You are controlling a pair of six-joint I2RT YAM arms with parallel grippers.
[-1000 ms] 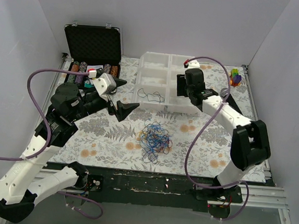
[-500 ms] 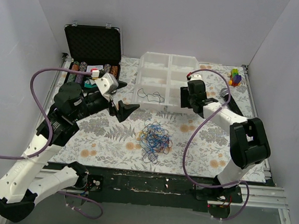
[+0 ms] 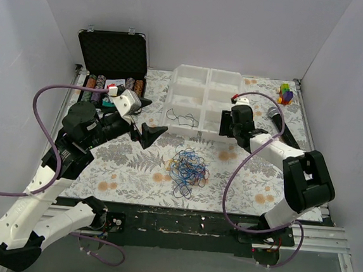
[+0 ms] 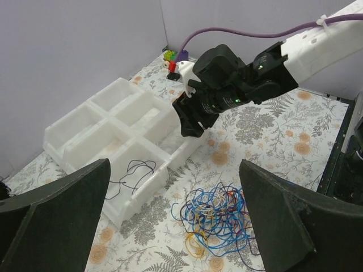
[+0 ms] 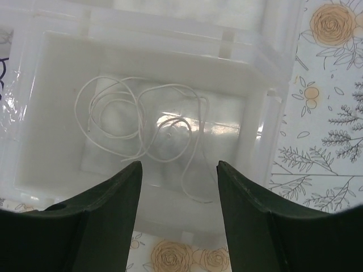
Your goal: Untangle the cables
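Observation:
A fist-sized tangle of blue, orange, yellow, white and dark cables (image 3: 188, 166) lies on the flowered mat; it also shows in the left wrist view (image 4: 229, 218). A single black cable (image 3: 183, 117) lies in the tray's near-left compartment, also in the left wrist view (image 4: 131, 173). A white cable (image 5: 144, 130) lies in the near-right compartment. My left gripper (image 3: 146, 116) is open and empty, above the mat left of the tangle. My right gripper (image 3: 226, 123) is open and empty at the tray's near-right compartment, just above the white cable.
The white compartment tray (image 3: 189, 79) stands at the back middle. An open black case (image 3: 112, 52) with poker chips stands at the back left. A small coloured toy (image 3: 286, 93) sits at the back right. White walls close in the table.
My right gripper has drawn back toward the near edge of the tray and lowered. The left arm has barely moved. The tangle has not moved.

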